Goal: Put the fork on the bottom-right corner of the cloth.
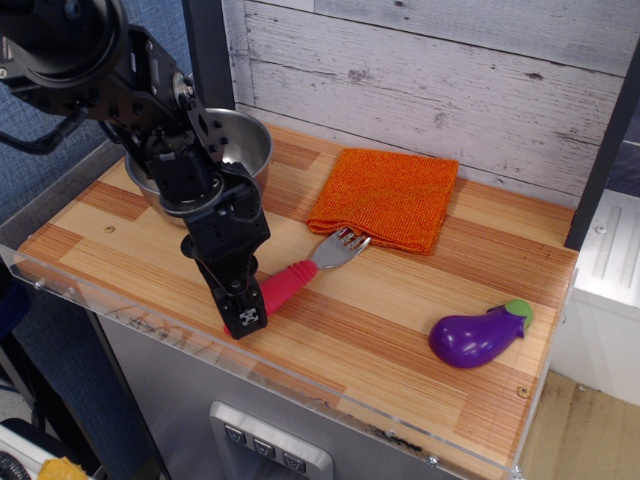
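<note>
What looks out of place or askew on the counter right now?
Nothing is spilled or damaged. The fork lies diagonally off the cloth, tines at its near edge, not on the corner. The gripper is down over the handle end. The eggplant and bowl sit apart.
</note>
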